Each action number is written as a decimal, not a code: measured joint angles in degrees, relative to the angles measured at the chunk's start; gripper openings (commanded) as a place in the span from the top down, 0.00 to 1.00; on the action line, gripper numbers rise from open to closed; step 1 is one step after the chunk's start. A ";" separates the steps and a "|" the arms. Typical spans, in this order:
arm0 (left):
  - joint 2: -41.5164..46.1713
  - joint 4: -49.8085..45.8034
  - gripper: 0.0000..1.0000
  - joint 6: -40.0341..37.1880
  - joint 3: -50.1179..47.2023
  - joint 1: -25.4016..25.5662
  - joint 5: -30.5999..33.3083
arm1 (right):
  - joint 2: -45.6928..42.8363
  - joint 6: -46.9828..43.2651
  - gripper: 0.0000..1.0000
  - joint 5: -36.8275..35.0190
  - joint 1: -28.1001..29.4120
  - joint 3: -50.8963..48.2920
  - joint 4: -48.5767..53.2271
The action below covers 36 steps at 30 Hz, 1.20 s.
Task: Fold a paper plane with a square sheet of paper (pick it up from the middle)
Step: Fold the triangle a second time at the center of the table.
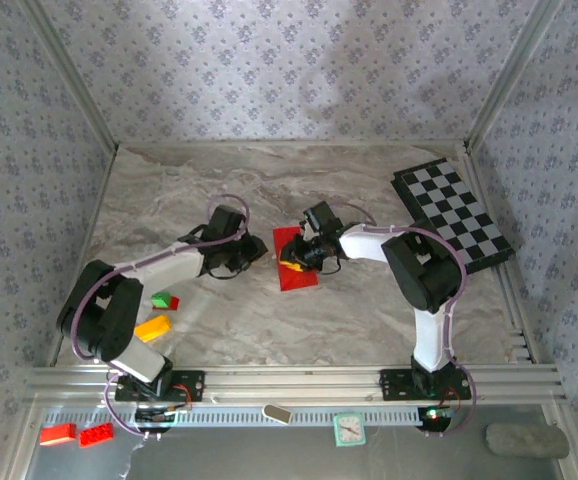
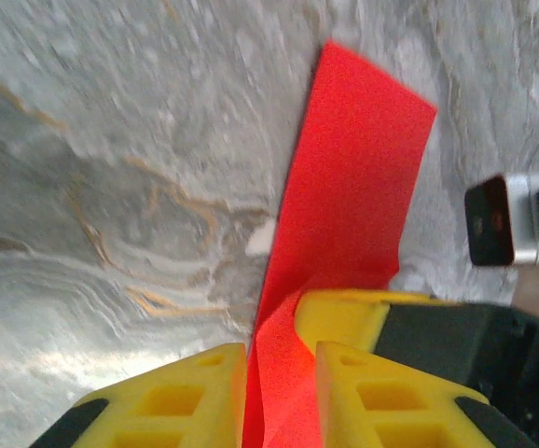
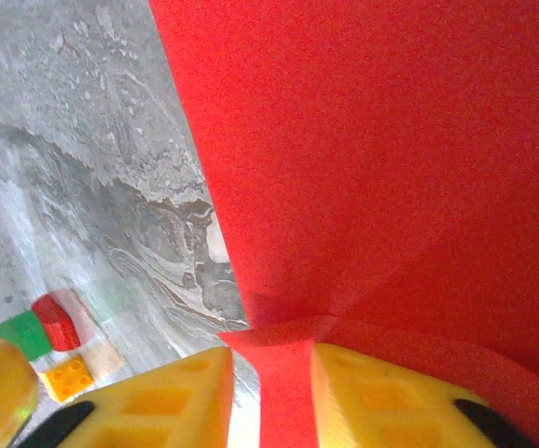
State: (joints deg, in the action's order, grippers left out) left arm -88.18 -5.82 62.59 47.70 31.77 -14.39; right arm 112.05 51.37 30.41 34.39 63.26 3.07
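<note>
A grey-and-beige marbled tabletop (image 1: 299, 330) sits inside a booth of pale floral-patterned wallpapered walls (image 1: 289, 70) — framed by slim silver metal corner posts (image 1: 69, 75), with soft, even light throughout.

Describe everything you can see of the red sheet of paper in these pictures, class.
The red sheet of paper is thin, bright and unmarked, with faint creases. It lies near the middle of the marbled table, one part raised off it. The left hand reaches for an upstanding fold with its yellow fingers part open, and the right hand is closing on an edge.
</note>
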 measured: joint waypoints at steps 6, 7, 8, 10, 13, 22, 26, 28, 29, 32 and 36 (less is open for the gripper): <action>-0.76 1.77 0.85 1.18 -1.16 3.39 -4.72 | 0.26 -0.42 0.94 -1.11 0.00 0.04 1.55; -1.20 2.25 0.86 1.38 -1.14 3.98 -5.60 | 0.26 -0.42 0.95 -1.14 -0.02 0.09 1.66; -1.68 2.62 0.87 1.42 -1.14 4.48 -6.29 | 0.26 -0.42 0.96 -1.14 -0.02 0.15 1.73; -2.78 2.95 0.88 1.57 -1.14 5.35 -7.63 | 0.26 -0.42 0.97 -1.20 0.00 0.24 1.90; -4.50 2.97 0.90 1.55 -0.92 6.21 -9.40 | 0.26 -0.42 0.98 -1.33 0.00 0.33 2.10; -8.09 2.84 0.90 1.11 0.98 7.04 -11.85 | 0.26 -0.42 1.00 -1.57 0.00 0.44 2.34; -9.20 2.84 0.90 0.85 2.10 7.04 -12.00 | 0.26 -0.42 1.00 -1.66 0.02 0.44 2.34; -9.77 2.86 0.90 0.61 2.56 7.04 -12.00 | 0.26 -0.42 1.00 -1.68 0.04 0.44 2.36; -10.01 2.86 0.90 0.46 2.71 7.04 -11.98 | 0.26 -0.42 1.00 -1.68 0.04 0.44 2.36; -10.73 2.82 0.90 0.20 3.06 7.26 -11.98 | 0.26 -0.42 1.00 -1.70 0.04 0.44 2.40; -11.04 2.29 0.91 -0.22 3.06 7.26 -11.96 | 0.26 -0.42 1.00 -1.73 0.04 0.46 2.47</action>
State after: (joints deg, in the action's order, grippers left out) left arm -99.22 -3.53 62.37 50.76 39.03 -26.35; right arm 112.31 50.96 28.69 34.44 63.72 5.54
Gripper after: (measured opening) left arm 0.095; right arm 0.056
